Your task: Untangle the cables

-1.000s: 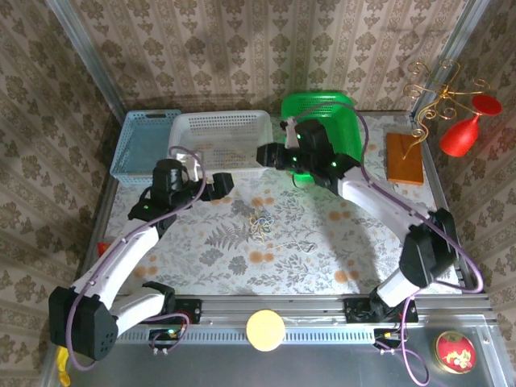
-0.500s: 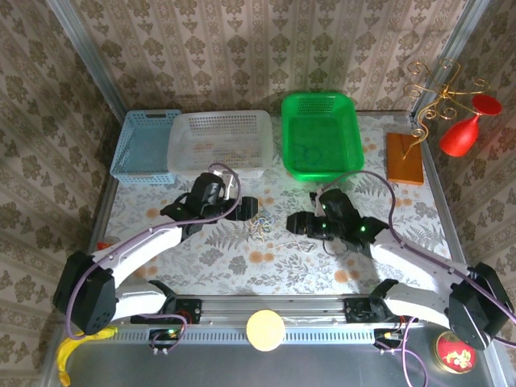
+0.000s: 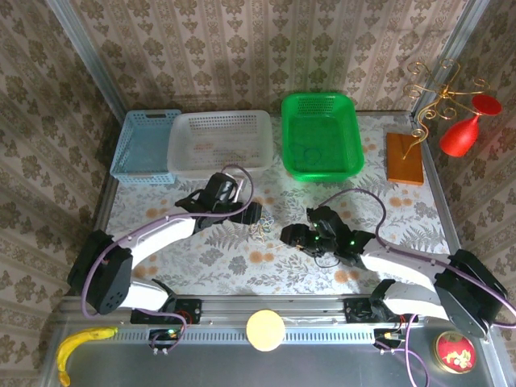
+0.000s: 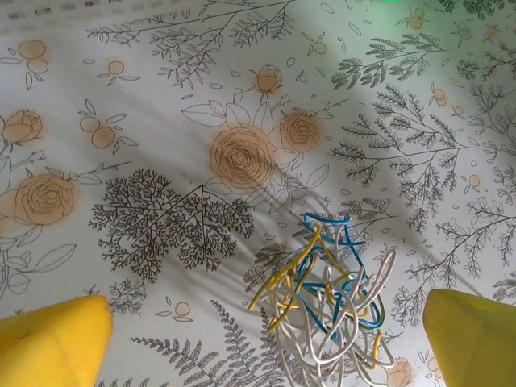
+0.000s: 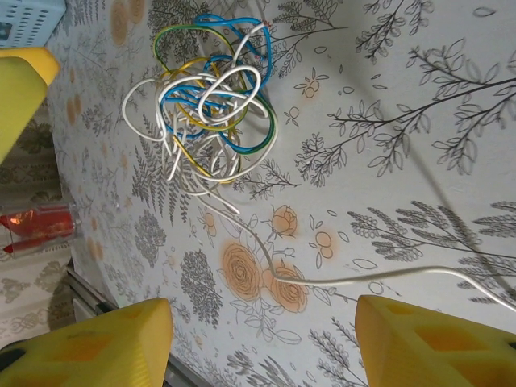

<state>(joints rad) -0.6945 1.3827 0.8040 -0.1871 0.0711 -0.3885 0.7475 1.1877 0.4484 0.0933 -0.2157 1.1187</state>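
Patterned wallpaper [image 3: 242, 48] stands behind the flowery surface [image 3: 387, 201]. The cables [image 3: 262, 228] lie on that surface, a bit nearer to me than the white basket [image 3: 218, 117], off its right corner. They are one small messy knot of thin white, yellow and blue wires, all looped through each other. But I think the job is under way, because one wire already lies free in the green basket. One long white end [image 5: 363, 278] does run out of the knot across the surface. The rest of the pulling apart is left to do.

My left tool [image 3: 253, 215] is just beside the knot, on the white basket's side of it. Its yellow fingers [image 4: 48, 343] are spread wide and hold nothing. Seen from its wrist, the cables sit low between the two fingers. My right tool [image 3: 290, 235] is near the knot on the other side, farther from the white basket. Its fingers stand apart too, and nothing is in them. The loose white end lies on the surface just ahead of them, not pinched.
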